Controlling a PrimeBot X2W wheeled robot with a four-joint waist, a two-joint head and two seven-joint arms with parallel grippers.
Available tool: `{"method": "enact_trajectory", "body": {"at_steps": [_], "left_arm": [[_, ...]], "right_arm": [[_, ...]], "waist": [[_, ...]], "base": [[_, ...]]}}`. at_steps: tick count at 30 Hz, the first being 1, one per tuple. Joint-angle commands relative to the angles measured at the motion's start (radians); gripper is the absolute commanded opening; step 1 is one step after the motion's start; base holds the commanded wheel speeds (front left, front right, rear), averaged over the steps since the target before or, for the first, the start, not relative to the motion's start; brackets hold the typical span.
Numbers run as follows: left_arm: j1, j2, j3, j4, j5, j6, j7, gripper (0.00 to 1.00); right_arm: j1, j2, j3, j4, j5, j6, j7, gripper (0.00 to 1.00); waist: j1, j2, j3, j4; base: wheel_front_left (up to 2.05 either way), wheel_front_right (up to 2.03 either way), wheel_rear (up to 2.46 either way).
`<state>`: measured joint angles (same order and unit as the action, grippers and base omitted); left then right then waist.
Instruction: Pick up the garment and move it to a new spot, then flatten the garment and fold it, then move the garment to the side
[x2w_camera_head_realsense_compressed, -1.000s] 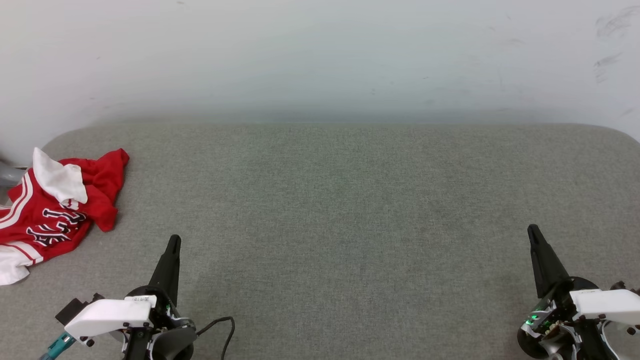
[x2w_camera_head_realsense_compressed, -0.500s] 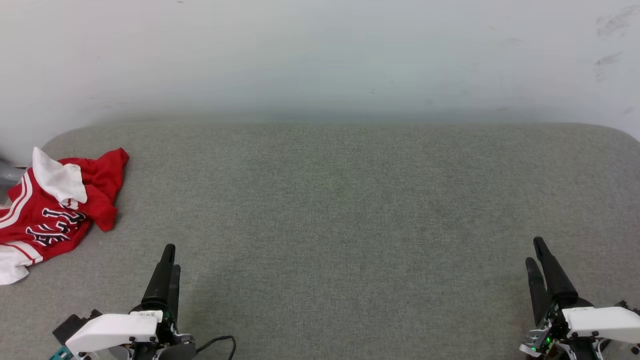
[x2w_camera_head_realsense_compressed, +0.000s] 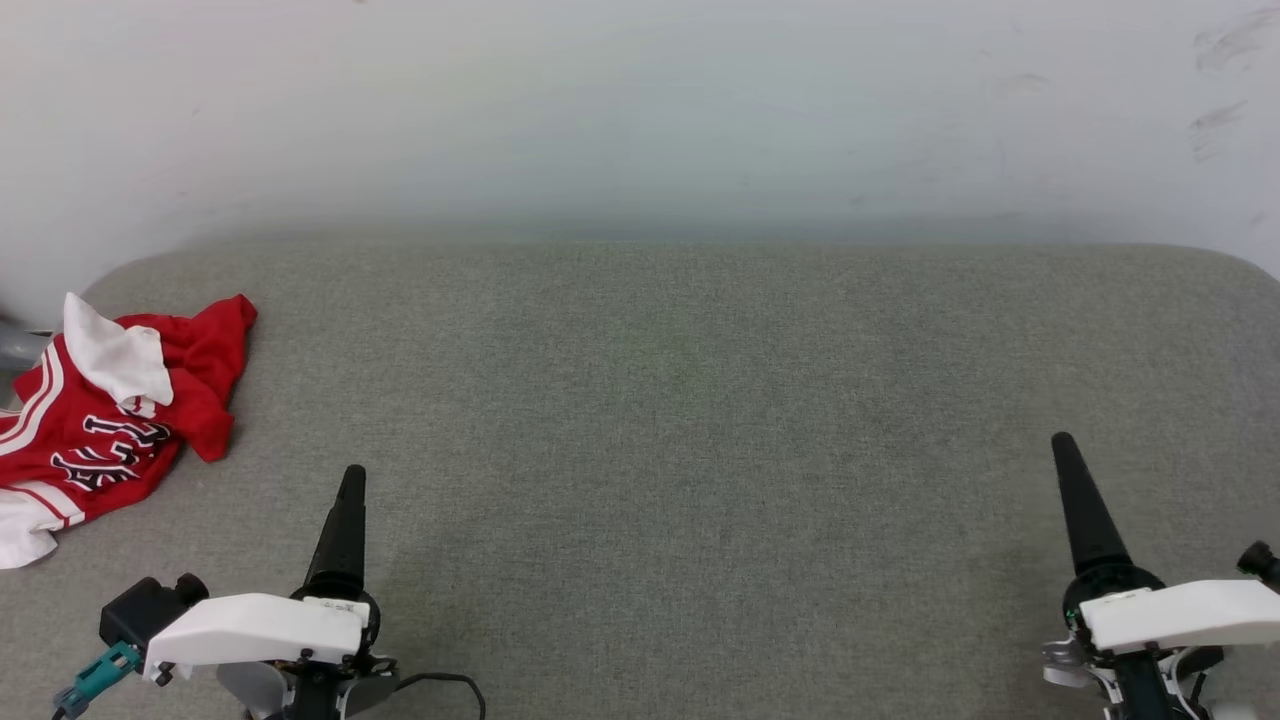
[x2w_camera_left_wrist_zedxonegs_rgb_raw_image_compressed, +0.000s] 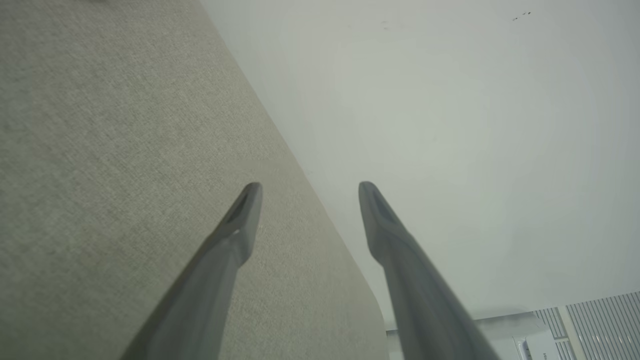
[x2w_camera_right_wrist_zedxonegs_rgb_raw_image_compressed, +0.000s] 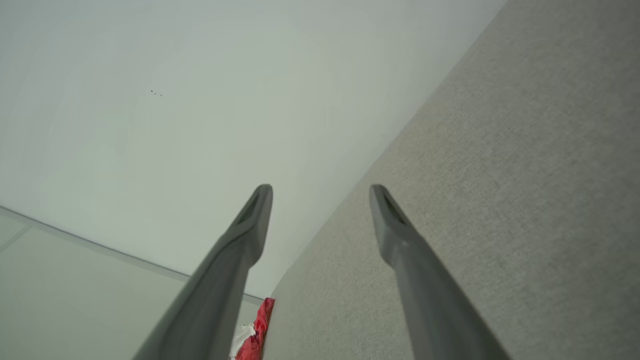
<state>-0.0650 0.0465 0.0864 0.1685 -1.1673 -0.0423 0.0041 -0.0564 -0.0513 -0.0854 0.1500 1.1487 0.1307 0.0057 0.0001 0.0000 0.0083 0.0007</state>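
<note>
So the garment (x2w_camera_head_realsense_compressed: 110, 420) is sitting in a crumpled heap way over at the left end of the grey surface (x2w_camera_head_realsense_compressed: 660, 420). The red body is bunched up, a white sleeve is flopped on top, and the black lettering is half buried in the folds. Its lower white bit runs right to the left edge, and I can't tell if it hangs over. My guess is that's just the dump spot and the big bare middle is where it's meant to go, since you need room to flatten a shirt. Nothing is touching it, so I'd say the pick-up hasn't started. Both arms sit low on the near side, well apart, one toward each near corner. The left end effector (x2w_camera_left_wrist_zedxonegs_rgb_raw_image_compressed: 306, 195) is the one nearer the garment but clearly short of it. The right end effector (x2w_camera_right_wrist_zedxonegs_rgb_raw_image_compressed: 320, 197) is way across at the other end, and its wrist view catches a scrap of red at the far edge. Both have their fingers spread wide with nothing between them, pointing away from the robot toward the pale wall (x2w_camera_head_realsense_compressed: 640, 110). In the head view each pair lines up as one dark spike, and in the wrist views the surface runs up one side, so I reckon the wrists are rolled on their sides. Looks like a ready pose to me, with the left arm the obvious one to reach over first.
</note>
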Motion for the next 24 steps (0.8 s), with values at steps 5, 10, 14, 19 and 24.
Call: {"method": "enact_trajectory", "body": {"at_steps": [5, 10, 14, 19, 24], "left_arm": [[-0.004, 0.005, -0.021, -0.029, 0.138, 0.032, -0.026, 1.0], [0.0, 0.015, -0.044, -0.028, 0.222, 0.05, -0.045, 1.0], [0.004, 0.029, -0.071, -0.04, 0.316, 0.075, -0.066, 1.0], [0.006, 0.04, -0.096, -0.05, 0.389, 0.099, -0.083, 1.0], [0.01, 0.052, -0.12, -0.059, 0.455, 0.121, -0.1, 1.0]], "right_arm": [[0.005, 0.0, 0.023, -0.036, -0.158, 0.0, -0.026, 1.0], [0.013, 0.0, 0.026, -0.011, -0.255, 0.0, -0.045, 1.0], [0.016, 0.0, 0.031, -0.01, -0.354, 0.0, -0.066, 1.0], [0.022, 0.0, 0.034, -0.013, -0.43, 0.0, -0.083, 1.0], [0.025, 0.0, 0.034, -0.013, -0.5, 0.0, -0.099, 1.0]], "waist": [[-0.0001, 0.0, -0.001, 0.0], [-0.0001, 0.0, -0.001, 0.001], [-0.0001, 0.0, -0.001, 0.003], [-0.0001, 0.0, -0.001, 0.005], [-0.0001, 0.0, -0.001, 0.007]], "base": [[0.0, 0.0, 0.0], [0.0, 0.0, 0.0], [0.0, 0.0, 0.0], [0.0, 0.0, 0.0], [0.0, 0.0, 0.0]]}}
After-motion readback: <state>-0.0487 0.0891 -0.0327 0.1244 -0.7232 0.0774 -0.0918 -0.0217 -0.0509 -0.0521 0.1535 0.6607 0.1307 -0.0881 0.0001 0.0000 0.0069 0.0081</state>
